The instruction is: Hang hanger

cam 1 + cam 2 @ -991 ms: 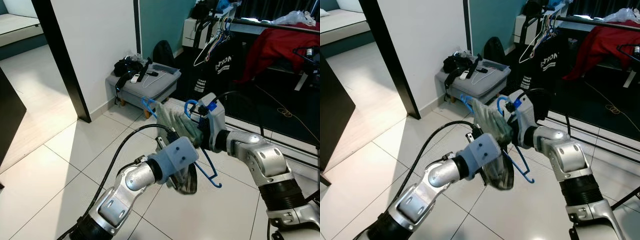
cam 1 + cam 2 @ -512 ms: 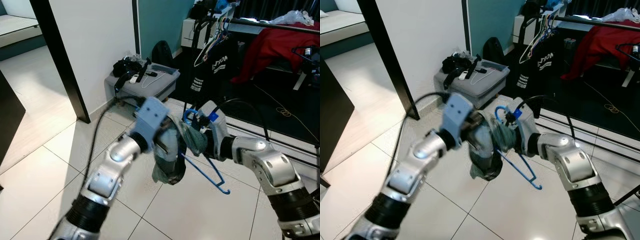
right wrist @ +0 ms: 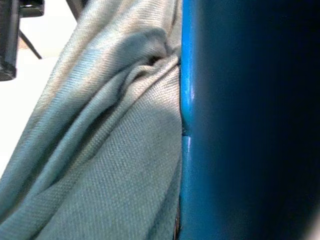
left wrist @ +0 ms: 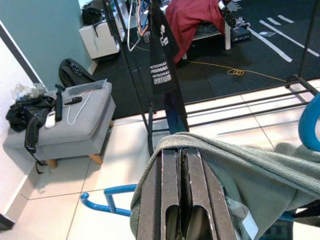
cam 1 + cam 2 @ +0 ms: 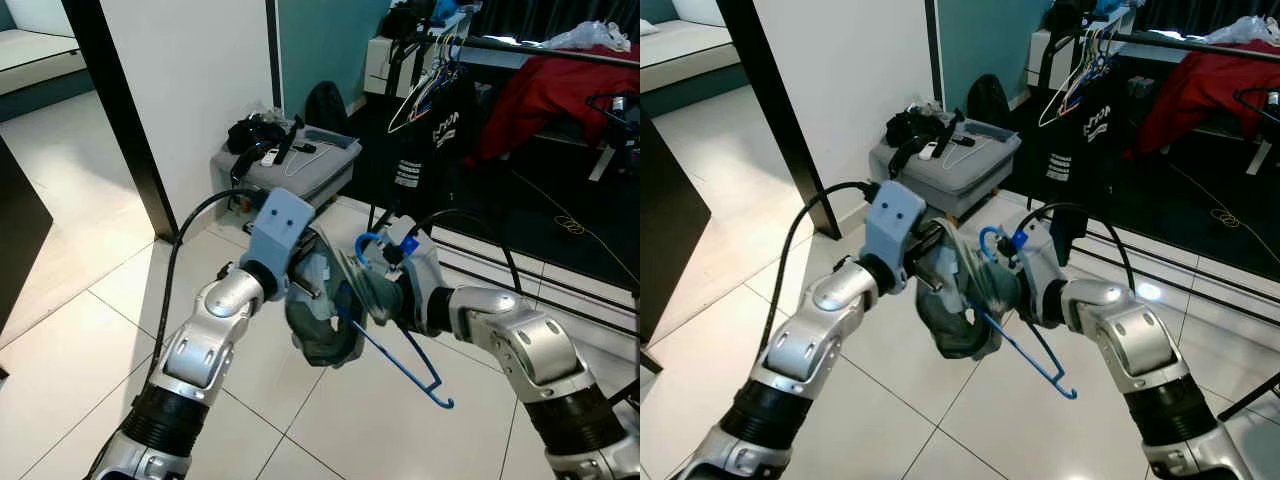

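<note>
A blue plastic hanger (image 5: 402,357) carries a bunched grey-green garment (image 5: 322,338) in the air above the tiled floor. My right gripper (image 5: 388,277) is shut on the hanger just below its hook (image 5: 364,243), its fingers mostly hidden by the cloth. From the left, my left gripper (image 5: 303,230) is shut on a fold of the garment. In the left wrist view the black fingers (image 4: 170,200) press together with cloth (image 4: 240,170) draped over them and a blue hanger arm (image 4: 107,199) beneath. The right wrist view has the hanger (image 3: 225,125) against the garment (image 3: 100,150).
A clothes rail (image 5: 540,46) crosses the back right, holding a black T-shirt (image 5: 425,140) and several hangers, with a red cloth over furniture behind it. A grey ottoman (image 5: 290,168) with dark items on top stands by the white wall. A black door frame (image 5: 120,120) rises at left.
My left arm swung up from under the garment and now grips it from the left, close to the right gripper. The hanger and garment have sunk slightly.
</note>
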`<state>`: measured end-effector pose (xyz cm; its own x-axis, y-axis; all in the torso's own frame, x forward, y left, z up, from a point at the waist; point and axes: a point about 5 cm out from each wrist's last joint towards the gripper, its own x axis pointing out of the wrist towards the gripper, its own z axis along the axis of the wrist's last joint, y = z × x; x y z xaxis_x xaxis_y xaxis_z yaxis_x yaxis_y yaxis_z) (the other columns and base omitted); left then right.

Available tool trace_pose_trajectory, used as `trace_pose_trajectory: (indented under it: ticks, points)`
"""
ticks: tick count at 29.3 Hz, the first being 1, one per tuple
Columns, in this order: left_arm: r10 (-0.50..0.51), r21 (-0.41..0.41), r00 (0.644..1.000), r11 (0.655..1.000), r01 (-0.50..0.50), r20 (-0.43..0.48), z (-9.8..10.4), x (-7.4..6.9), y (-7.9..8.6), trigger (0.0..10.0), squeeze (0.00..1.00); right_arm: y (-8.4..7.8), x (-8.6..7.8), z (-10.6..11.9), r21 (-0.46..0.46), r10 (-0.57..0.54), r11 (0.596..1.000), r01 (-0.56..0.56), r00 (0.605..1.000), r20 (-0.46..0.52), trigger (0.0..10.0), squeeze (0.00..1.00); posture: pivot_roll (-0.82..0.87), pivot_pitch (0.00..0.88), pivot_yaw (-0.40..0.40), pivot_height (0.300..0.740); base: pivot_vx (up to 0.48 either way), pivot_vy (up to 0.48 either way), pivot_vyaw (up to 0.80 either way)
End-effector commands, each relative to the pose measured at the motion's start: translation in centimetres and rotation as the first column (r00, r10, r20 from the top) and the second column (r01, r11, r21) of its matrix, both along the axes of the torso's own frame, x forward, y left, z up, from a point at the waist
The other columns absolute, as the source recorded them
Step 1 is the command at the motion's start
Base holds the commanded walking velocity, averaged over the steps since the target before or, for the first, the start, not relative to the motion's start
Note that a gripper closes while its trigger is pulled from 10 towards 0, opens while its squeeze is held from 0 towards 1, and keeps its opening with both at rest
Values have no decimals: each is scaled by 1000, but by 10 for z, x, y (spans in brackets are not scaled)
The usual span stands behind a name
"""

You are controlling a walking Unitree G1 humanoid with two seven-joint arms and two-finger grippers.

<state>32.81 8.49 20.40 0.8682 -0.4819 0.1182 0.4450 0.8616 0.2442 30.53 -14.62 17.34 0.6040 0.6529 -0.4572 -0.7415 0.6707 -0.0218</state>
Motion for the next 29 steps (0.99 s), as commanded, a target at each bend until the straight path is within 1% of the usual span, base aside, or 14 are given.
trace_pose_trajectory:
  ticks: [1,6,8,10,12,13,14,16,18,19,21,22,28,29]
  points:
    - [386,-84,919,921,-380,78,27,16,75,10000,0,-6,-18,-27,-27,41,999,-46,987,-155,10000,0,-101,70,30,740,0,0,0]
    - [447,-173,894,883,-436,24,30,19,91,10000,0,2,-31,-31,-20,97,995,-102,980,-176,10000,0,-109,63,32,740,0,0,0]
    - [444,-240,896,870,-431,1,36,20,96,10000,0,0,-24,-30,3,19,1000,-18,988,-155,10000,0,-110,70,37,740,0,0,0]
    - [434,-246,901,874,-419,6,38,20,96,10000,0,-4,-17,-26,35,-43,998,48,991,-126,10000,0,-107,70,40,740,0,0,0]
    - [434,-246,901,874,-419,6,38,20,96,10000,0,-4,-17,-26,35,-43,998,48,991,-126,10000,0,-107,70,40,740,0,0,0]
    - [417,-242,909,883,-402,13,40,19,94,10000,0,-8,-8,-18,121,-110,985,122,989,-102,10000,0,-107,70,40,740,0,0,0]
    - [417,-242,909,883,-402,13,40,19,94,10000,0,-8,-8,-18,121,-110,985,122,989,-102,10000,0,-107,70,40,740,0,0,0]
    - [382,-218,924,903,-369,15,37,18,87,10000,0,-16,7,3,368,-217,897,243,970,-112,10000,0,-103,68,39,740,0,0,0]
    - [382,-218,924,903,-369,15,37,18,87,10000,0,-16,7,3,368,-217,897,243,970,-112,10000,0,-103,68,39,740,0,0,0]
    - [362,-203,932,914,-352,12,34,16,82,10000,0,-19,11,6,457,-245,840,293,956,-163,10000,0,-103,68,39,740,0,0,0]
    - [362,-203,932,914,-352,12,34,16,82,10000,0,-19,11,6,457,-245,840,293,956,-163,10000,0,-103,68,39,740,0,0,0]
    - [342,-183,940,925,-334,11,30,14,76,10000,0,-22,12,6,508,-253,797,326,945,-208,10000,0,-99,74,38,740,0,0,0]
    - [325,-172,946,932,-320,2,26,12,71,10000,0,-17,4,-8,401,-218,866,297,948,-231,10000,0,-93,77,41,740,0,0,0]
    - [334,-177,943,929,-326,13,30,13,73,10000,0,-12,-2,-13,364,-181,894,261,954,-239,10000,0,-93,78,41,740,0,0,0]
